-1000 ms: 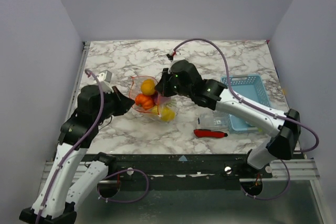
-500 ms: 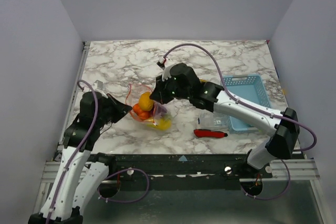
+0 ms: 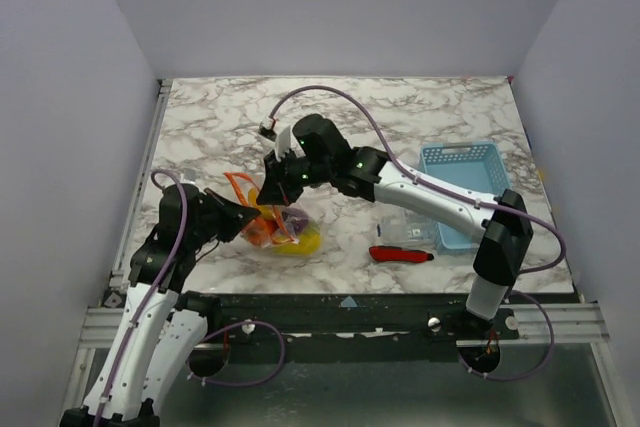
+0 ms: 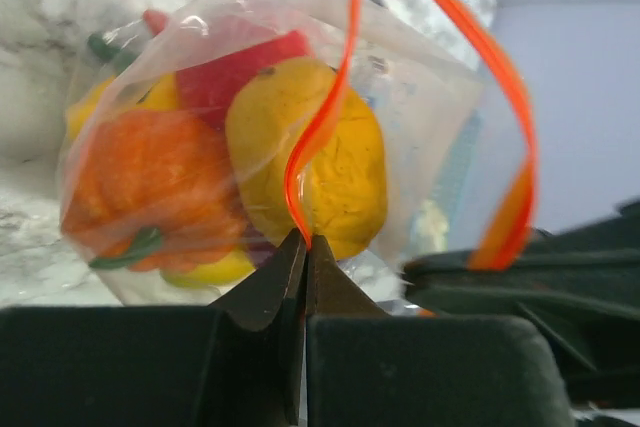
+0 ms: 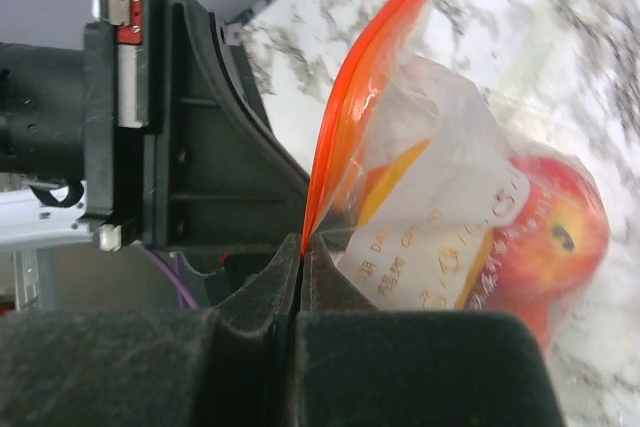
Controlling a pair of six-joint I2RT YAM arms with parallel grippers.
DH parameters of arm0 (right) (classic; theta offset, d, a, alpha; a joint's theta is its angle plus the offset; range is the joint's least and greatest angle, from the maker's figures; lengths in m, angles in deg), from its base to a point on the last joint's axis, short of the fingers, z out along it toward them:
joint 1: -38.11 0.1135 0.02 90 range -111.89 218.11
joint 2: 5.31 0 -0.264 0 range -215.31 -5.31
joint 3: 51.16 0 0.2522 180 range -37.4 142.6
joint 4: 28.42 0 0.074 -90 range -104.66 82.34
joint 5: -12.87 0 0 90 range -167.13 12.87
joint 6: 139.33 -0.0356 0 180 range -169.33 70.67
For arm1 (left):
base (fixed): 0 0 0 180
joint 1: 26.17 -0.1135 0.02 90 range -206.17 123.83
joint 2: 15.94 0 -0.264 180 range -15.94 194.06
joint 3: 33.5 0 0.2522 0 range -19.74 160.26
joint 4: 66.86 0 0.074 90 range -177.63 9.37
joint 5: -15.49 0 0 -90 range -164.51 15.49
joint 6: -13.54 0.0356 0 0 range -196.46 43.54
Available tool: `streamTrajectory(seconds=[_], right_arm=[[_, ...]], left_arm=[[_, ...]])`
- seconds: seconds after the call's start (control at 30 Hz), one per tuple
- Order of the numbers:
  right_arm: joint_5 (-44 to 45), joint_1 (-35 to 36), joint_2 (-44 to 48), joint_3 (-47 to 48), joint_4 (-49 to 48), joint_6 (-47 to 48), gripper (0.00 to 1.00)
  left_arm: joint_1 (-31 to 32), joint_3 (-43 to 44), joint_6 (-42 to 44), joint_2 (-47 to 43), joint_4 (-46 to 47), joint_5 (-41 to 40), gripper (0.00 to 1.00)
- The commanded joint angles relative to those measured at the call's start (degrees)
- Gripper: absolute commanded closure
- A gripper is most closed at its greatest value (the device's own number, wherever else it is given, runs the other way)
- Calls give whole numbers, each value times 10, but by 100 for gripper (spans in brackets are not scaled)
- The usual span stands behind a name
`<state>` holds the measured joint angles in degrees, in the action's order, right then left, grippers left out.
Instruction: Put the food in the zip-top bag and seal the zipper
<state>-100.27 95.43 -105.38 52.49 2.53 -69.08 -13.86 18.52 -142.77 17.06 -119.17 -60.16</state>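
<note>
Food (image 3: 297, 239) fills the clear bag (image 3: 272, 225) in the overhead view, with yellow, orange and purple pieces bunched together. The bag is held between the two hands over the front left of the table (image 3: 220, 117). The left hand (image 3: 243, 215) meets it from the left and the right hand (image 3: 272, 185) from above. The orange zipper (image 3: 236, 183) loops up between them. A red-handled knife (image 3: 400, 254) and a blue basket (image 3: 465, 187) lie well to the right.

From the left wrist, the left hand's fingers are pressed together, pinching the zipper where it curves down. Behind the crinkly plastic sit a yellow pepper (image 4: 325, 152), an orange pepper (image 4: 140, 187) and a red piece (image 4: 240, 67).

From the right wrist, the right hand is likewise clamped tight on the zipper, which rises as a flat orange band. A glossy red apple (image 5: 555, 237) presses against the bag's wall, and the bag's mouth gapes open.
</note>
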Motion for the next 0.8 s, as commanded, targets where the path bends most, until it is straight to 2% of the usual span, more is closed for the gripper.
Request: streamTrajectory(seconds=[0.0,0.07,0.2,0.33,0.43,0.63,0.77], right_arm=[[-104,14,-19,110,36,46,100],[-122,16,-17,108,37,50,100],[-139,16,-16,37,8,54,100],[-90,18,-29,1,24,65,100],[-84,20,-28,13,46,65,100],[-78,25,8,39,57,64,100],[-76,25,19,12,33,63,100]], left_arm=[[-2,62,-71,-49,19,6,100],[-2,45,-87,-67,26,-6,100],[-3,-49,-125,-76,48,19,100],[-3,-94,-146,-85,62,41,100],[-3,-81,-149,-108,55,30,100],[-3,32,-102,-122,-13,-12,100],[-3,12,-90,-129,-11,-2,100]])
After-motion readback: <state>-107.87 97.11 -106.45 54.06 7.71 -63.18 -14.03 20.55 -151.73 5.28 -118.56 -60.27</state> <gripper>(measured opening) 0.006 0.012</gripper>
